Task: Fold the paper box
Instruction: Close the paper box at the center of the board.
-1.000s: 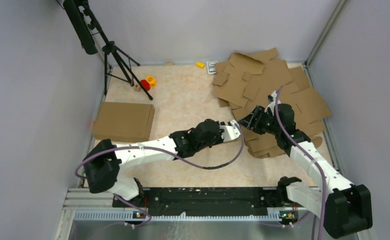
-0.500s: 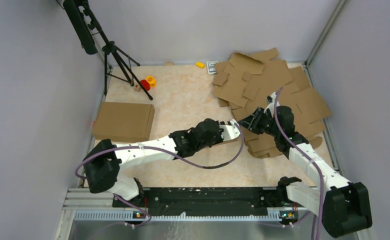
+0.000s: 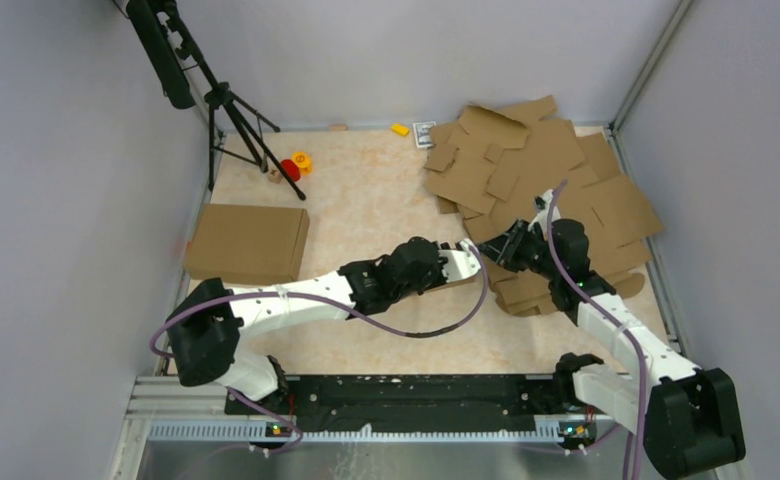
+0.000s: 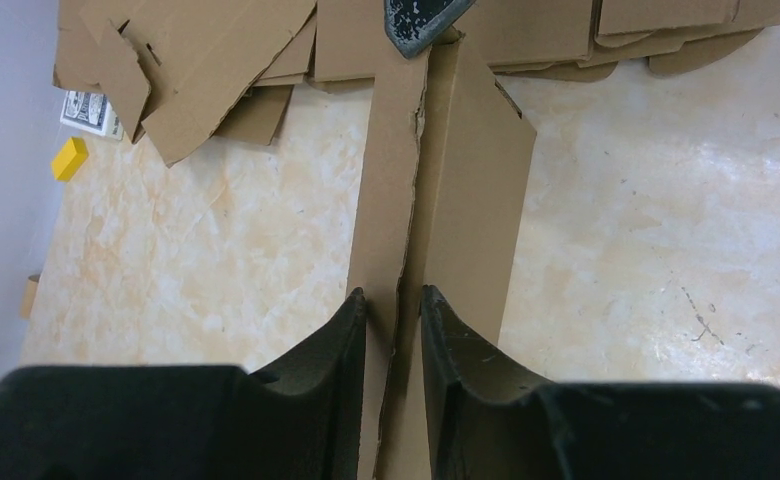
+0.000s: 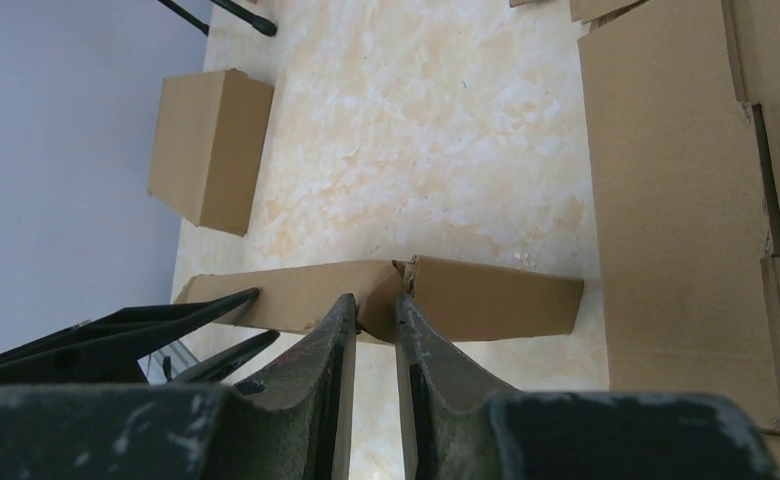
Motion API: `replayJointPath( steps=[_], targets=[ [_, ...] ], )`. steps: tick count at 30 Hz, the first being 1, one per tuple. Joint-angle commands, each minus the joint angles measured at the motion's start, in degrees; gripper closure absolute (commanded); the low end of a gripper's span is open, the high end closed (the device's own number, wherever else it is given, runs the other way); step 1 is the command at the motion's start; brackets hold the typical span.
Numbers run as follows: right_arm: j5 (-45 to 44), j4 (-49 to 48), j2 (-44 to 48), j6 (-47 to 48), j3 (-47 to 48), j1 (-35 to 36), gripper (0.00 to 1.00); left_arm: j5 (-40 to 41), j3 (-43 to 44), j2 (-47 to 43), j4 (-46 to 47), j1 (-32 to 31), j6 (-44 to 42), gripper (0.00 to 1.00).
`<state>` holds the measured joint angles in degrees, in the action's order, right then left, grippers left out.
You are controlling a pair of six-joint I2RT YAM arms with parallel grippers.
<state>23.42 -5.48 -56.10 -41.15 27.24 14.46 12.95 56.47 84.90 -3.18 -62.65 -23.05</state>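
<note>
- Looking down from above, we see both arms reaching in to meet over the middle-right of the marbled tabletop (image 3: 366, 190), the left arm stretched across from the left and the right arm bent in from the right.
- We find the paper box (image 4: 466, 180) between the two arms. It is a brown corrugated blank folded lengthwise into a narrow strip, with two panels meeting along a creased ridge.
- We see the left end effector (image 4: 394, 300) nearly closed, its two black fingers pinching one end of that ridge from either side.
- We see the right end effector (image 5: 373, 300) drawn in just as narrow and clamped on the opposite end of the paper box. In the left wrist view its speckled dark tip sits right on the far end of the strip.
- From the right wrist view, the strip runs crosswise in front of the fingers, and the left arm's black fingers show at its left end.
- We cannot tell whether the strip's lower edge touches the tabletop or hangs just above it.
- We see a loose pile of flat cardboard blanks (image 3: 536, 160) covering the far right of the tabletop, just beside and behind the right arm.
- We note a closed cardboard box (image 3: 248, 243) lying flat at the left side, well apart from the held strip.
- We also see a black tripod (image 3: 231, 110) standing in the far left corner, a small red piece (image 3: 290, 169) near its feet, and a yellow block (image 3: 399, 129) by the back wall.
</note>
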Motion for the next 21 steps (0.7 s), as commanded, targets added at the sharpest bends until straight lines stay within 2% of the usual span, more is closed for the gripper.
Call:
replayJointPath(
  steps=[1, 12, 16, 21],
  targets=[
    [-3.7, 5.9, -1.3, 2.8, -3.5, -0.8, 0.82, -1.7, 1.2, 0.9, -2.9, 0.0, 1.4, 0.74],
    [-4.0, 2.8, -1.3, 3.0, -7.5, -0.8, 0.81, -2.1, 1.2, 0.6, -3.0, 0.0, 1.6, 0.73],
    [-5.2, 7.0, 0.3, 5.6, -4.5, -0.7, 0.65, -2.4, 1.3, 0.6, -3.0, 0.0, 1.5, 0.73],
    [-10.7, 16.8, 2.5, 11.4, 5.2, -0.8, 0.42, -2.7, 1.1, 0.0, -3.1, 0.0, 1.7, 0.72]
  ],
)
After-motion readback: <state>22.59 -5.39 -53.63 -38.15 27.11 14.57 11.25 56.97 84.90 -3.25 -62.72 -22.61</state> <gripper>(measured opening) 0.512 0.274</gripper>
